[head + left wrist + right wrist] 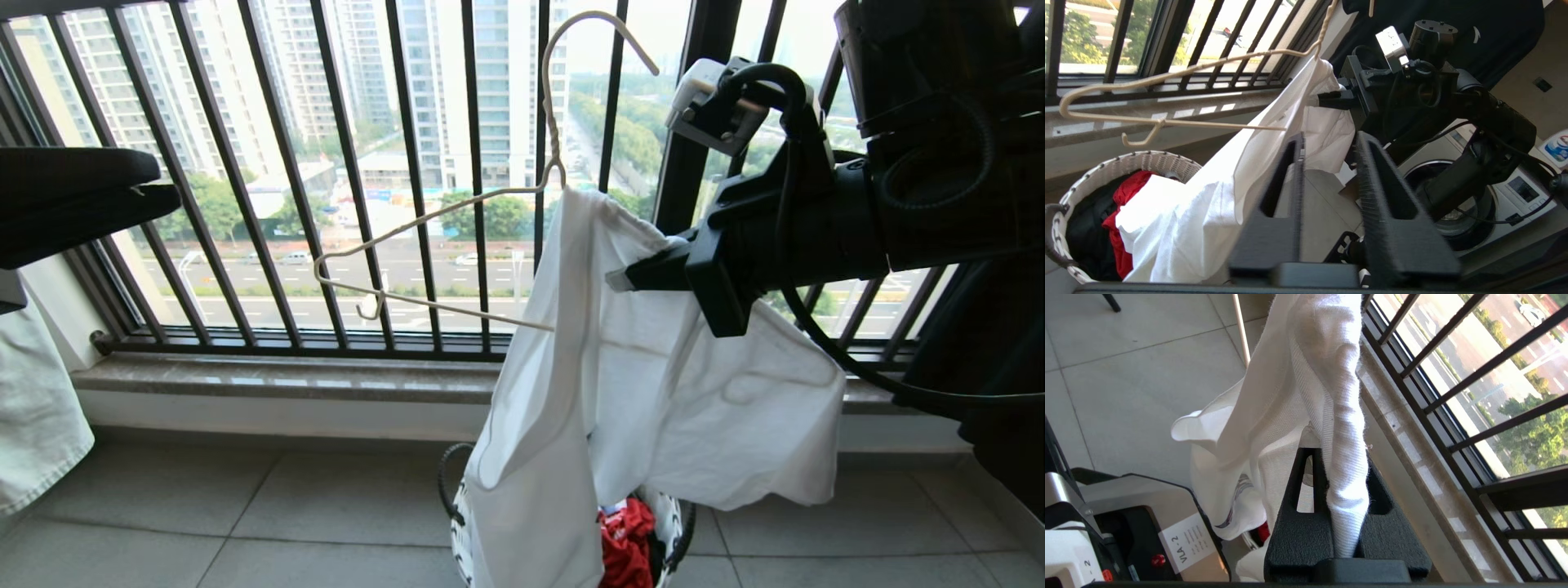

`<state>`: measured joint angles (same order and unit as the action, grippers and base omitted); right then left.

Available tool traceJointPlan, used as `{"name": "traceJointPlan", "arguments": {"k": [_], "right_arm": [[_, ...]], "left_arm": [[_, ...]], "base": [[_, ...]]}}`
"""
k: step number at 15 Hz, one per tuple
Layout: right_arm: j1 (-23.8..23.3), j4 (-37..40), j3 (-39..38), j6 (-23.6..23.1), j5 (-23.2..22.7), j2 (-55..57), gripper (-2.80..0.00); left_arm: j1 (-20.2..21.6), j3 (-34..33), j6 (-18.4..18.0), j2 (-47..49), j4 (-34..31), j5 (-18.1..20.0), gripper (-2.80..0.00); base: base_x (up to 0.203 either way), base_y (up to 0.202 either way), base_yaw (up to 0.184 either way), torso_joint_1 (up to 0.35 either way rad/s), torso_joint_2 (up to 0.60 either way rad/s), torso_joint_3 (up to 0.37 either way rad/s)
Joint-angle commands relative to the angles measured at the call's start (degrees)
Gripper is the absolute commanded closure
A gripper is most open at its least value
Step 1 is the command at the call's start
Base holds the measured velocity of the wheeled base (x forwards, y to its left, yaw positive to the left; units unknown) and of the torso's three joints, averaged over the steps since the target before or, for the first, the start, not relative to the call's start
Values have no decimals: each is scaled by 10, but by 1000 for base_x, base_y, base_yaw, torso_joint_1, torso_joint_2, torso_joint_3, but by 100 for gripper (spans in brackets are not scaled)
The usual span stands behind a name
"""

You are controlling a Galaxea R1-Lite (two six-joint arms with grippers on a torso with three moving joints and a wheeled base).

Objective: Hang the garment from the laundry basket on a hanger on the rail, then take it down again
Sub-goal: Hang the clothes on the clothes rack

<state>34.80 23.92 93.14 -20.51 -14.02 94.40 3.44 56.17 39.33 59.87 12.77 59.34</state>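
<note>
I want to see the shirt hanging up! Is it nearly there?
Partly. The T-shirt is out of the basket, pinched in the right hand. The hanger is only partly inside it, one side still bare. Left: finish dressing it, then hook it up.

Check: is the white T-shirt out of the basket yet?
Partly. The T-shirt hangs from the right gripper, its lower end trailing into the basket.

Black tool (1331, 163), ribbed fingers (1286, 196)

Soft white knit cloth garment (653, 392), woven basket (1126, 161), matt floor tiles (245, 523)
</note>
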Motion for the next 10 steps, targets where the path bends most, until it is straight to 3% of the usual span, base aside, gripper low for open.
{"name": "traceJointPlan", "arguments": {"k": [1, 3, 4, 5, 7, 8, 10], "right_arm": [[-1, -7, -3, 43, 29, -7, 0], [-1, -44, -25, 85, 48, -21, 0], [-1, -67, -42, 92, 56, -29, 0], [-1, -89, -61, 97, 67, -37, 0], [-1, -125, -109, 112, 86, -55, 0], [-1, -141, -137, 118, 89, -64, 0], [-1, -199, -194, 124, 92, -78, 0]], "left_arm": [[-31, 59, -13, 1, -143, 10, 0], [-88, 80, -69, 37, -229, -7, 0], [-127, 84, -89, 56, -252, -48, 0], [-178, 85, -106, 74, -268, -117, 0], [-293, 76, -131, 119, -284, -302, 0], [-333, 69, -139, 154, -288, -365, 0], [-358, 39, -147, 205, -266, -400, 0]], "base": [[0, 0, 0, 0, 0, 0], [0, 0, 0, 0, 0, 0], [0, 0, 0, 0, 0, 0], [0, 0, 0, 0, 0, 0], [0, 0, 0, 0, 0, 0], [0, 0, 0, 0, 0, 0], [0, 0, 0, 0, 0, 0]]}}
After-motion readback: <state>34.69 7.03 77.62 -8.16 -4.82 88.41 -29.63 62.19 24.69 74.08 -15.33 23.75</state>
